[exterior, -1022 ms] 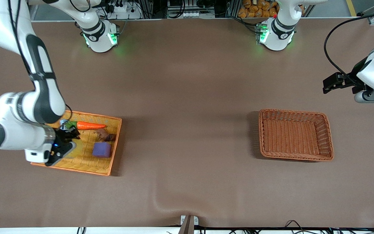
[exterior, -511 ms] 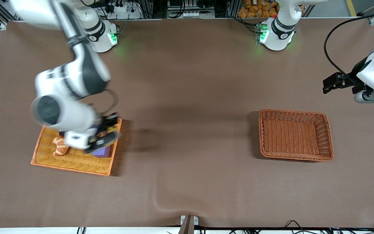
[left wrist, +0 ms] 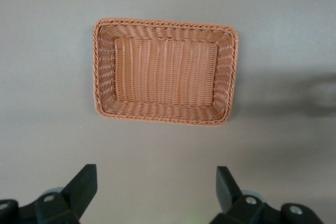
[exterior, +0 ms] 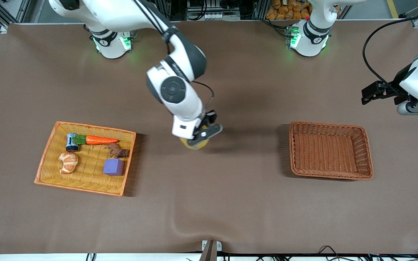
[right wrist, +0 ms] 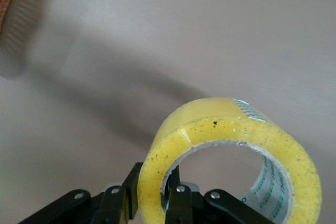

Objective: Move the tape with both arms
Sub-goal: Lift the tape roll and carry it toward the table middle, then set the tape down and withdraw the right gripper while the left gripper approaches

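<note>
right end effector (exterior: 202,136) no longer sits low over the yellow tray (exterior: 45,164) at lower left of the front frame; it now hangs over bare counter (exterior: 230,203) at frame centre, between the tray and the brown basket (exterior: 365,152). its fingers are clamped on the tape (exterior: 195,144), pinching the roll's wall. tray contents now uncovered: carrot (exterior: 100,140), croissant (exterior: 68,162), purple cube (exterior: 113,167), small can (exterior: 72,142), dark brown lump (exterior: 116,149).

tape: in the right wrist view the roll (right wrist: 231,156) stands on edge, hole facing the camera, so its axis runs roughly along the line of sight; the grip is at the ring's left side.

left end effector (exterior: 370,92) waits at right edge of the front frame, unchanged, fingers spread wide and holding nothing (left wrist: 155,190).
</note>
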